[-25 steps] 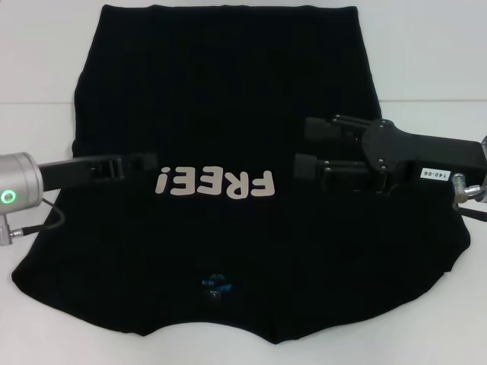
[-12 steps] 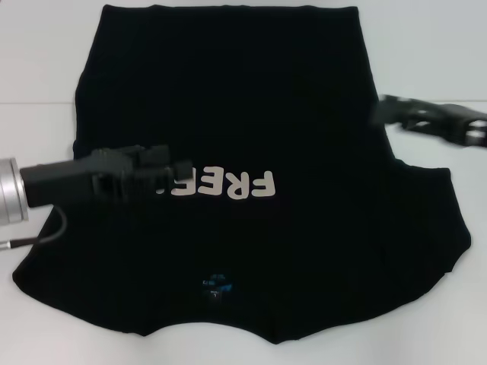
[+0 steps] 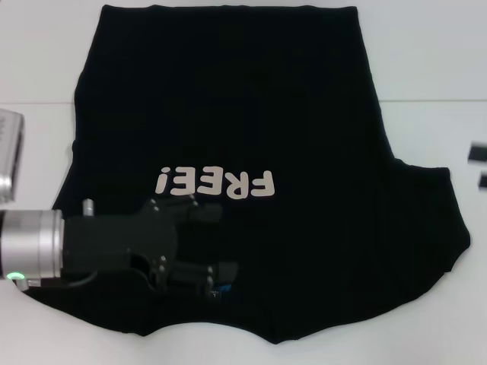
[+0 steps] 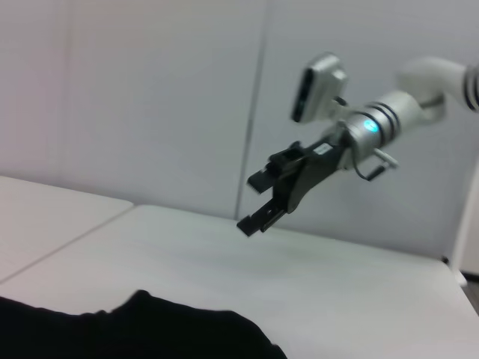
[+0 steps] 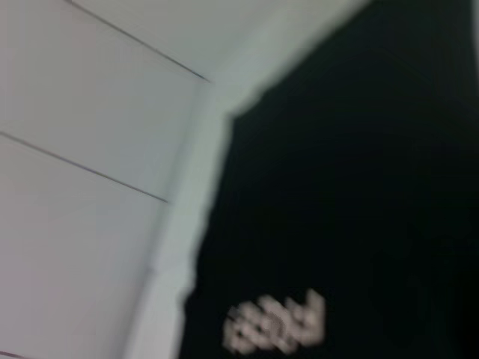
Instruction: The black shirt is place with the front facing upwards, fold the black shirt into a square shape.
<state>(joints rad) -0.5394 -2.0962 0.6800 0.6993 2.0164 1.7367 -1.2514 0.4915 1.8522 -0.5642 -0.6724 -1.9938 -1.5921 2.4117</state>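
Two arms share this scene, and only the left one is over the cloth. On the left of the head view, the left arm's silver cuff reaches in from the edge, and the left pincer hangs over the near part of the black shirt, just below the white lettering and close to the neck label. Its two fingers stand spread apart, one toward the lettering and one toward the collar edge; they are held well above the fabric, not touching it.

Moving rightward, the black shirt lies spread flat on the white counter, front up, with its collar edge toward the robot and its straight hem at the far side. The lettering runs across the middle of the chest. Both sleeves fan outward near the robot, the left one partly hidden under the arm.

At the far right edge of the head view, only two small dark tips of the right pincer show, off the shirt and over bare counter. The left wrist view shows that right pincer raised well above the counter, its fingers parted and holding nothing. The right wrist view looks down on the shirt's edge and the blurred lettering.
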